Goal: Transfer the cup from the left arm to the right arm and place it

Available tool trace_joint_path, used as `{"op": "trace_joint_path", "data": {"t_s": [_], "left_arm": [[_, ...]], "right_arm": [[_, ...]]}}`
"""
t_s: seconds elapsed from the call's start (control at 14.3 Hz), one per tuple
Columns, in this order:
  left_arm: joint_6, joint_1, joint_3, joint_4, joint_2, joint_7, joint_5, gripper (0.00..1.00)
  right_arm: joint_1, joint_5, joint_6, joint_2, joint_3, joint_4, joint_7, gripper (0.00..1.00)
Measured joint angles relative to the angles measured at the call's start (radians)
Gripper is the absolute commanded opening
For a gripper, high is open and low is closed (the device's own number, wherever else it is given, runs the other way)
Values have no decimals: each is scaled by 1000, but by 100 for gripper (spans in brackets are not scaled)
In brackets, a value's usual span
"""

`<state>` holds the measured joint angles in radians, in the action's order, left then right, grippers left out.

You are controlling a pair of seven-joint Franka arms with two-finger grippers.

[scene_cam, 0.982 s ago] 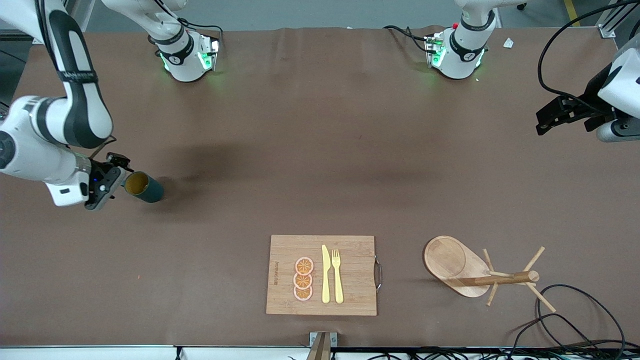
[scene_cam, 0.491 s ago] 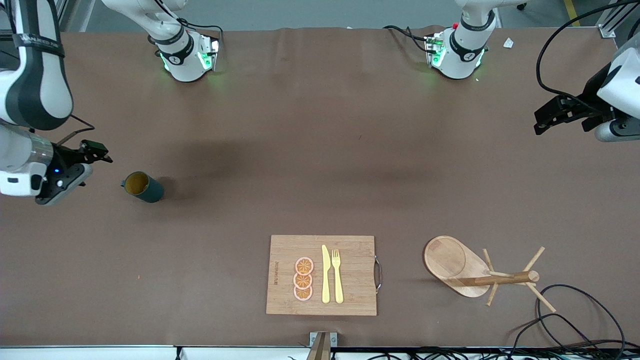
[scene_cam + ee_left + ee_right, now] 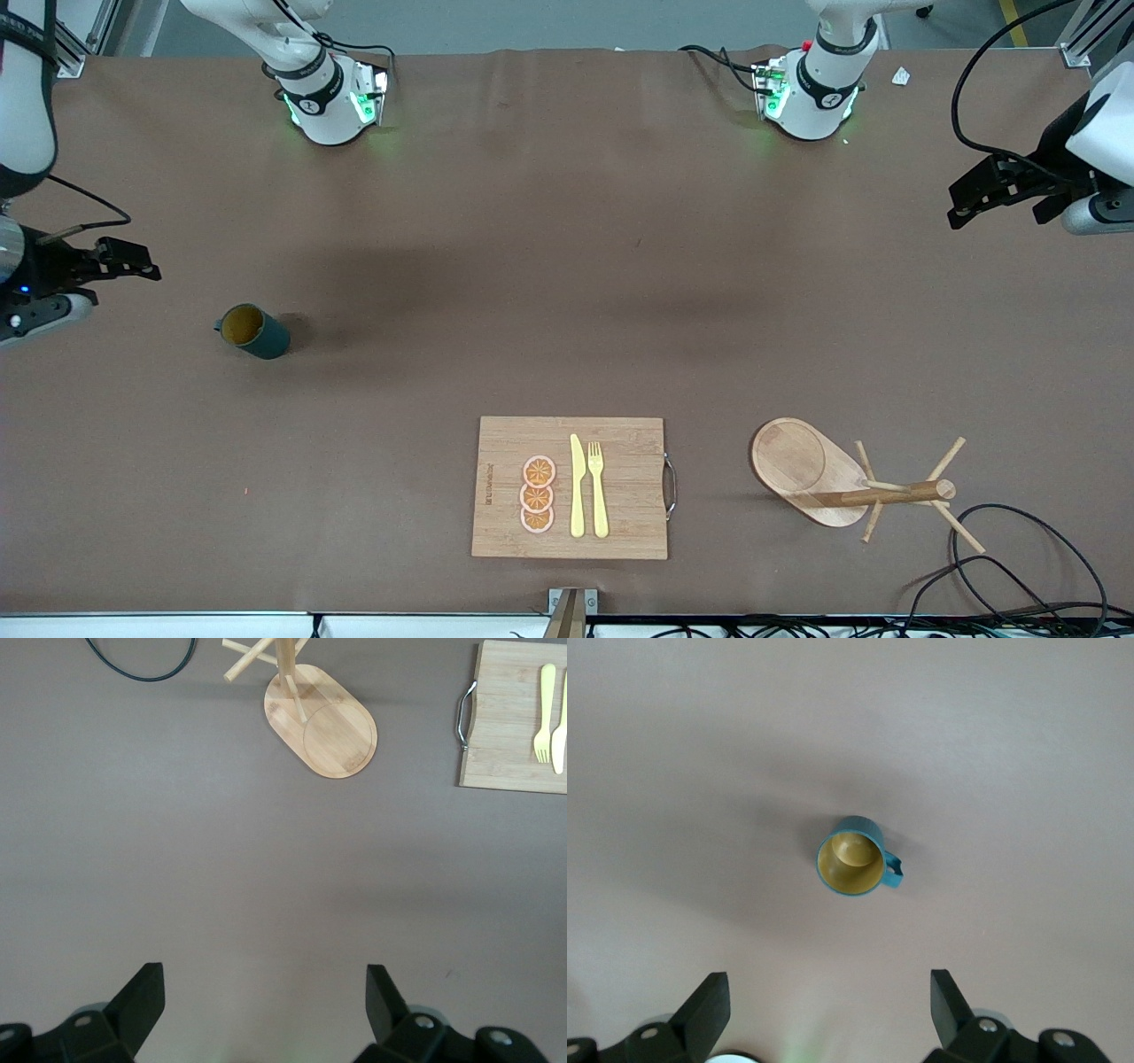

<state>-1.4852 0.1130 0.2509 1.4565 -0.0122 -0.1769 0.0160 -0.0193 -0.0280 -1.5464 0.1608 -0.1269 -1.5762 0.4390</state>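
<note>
- Front view: cutting board (image 3: pixel 620 523) with knife (image 3: pixel 577 487) and fork (image 3: pixel 598 487), and the wooden mug tree (image 3: pixel 802 470), lie nearest the camera.
- Cup (image 3: pixel 253 330) stands upright on the table (image 3: pixel 567 292) toward the right arm's end, free of both grippers.
- Right gripper (image 3: pixel 115 266) up in the air beside the cup, jaws spread, empty.
- Left gripper (image 3: pixel 983 190) over its own end of the table, jaws spread, empty; arm waits.

A small dark teal-green cup (image 3: pixel 253 330) stands upright on the brown table, toward the right arm's end. It is a short cylinder with a small handle on one side and an ochre-yellow inside, which looks empty. Nothing touches it; it stands alone on bare tabletop, well apart from everything else. In the right wrist view the cup (image 3: pixel 852 856) is seen from above, its round mouth open upward.
</note>
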Motion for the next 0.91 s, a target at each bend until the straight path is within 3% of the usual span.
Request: {"op": "trace_joint_path", "data": {"t_s": [0.35, 0.91], "left_arm": [[0, 0, -1, 14, 4, 0, 0, 100], [-2, 0, -2, 41, 21, 0, 0, 100]], "right_arm": [[11, 47, 129, 0, 6, 193, -111, 100], [19, 47, 249, 3, 34, 228, -324, 100]]}}
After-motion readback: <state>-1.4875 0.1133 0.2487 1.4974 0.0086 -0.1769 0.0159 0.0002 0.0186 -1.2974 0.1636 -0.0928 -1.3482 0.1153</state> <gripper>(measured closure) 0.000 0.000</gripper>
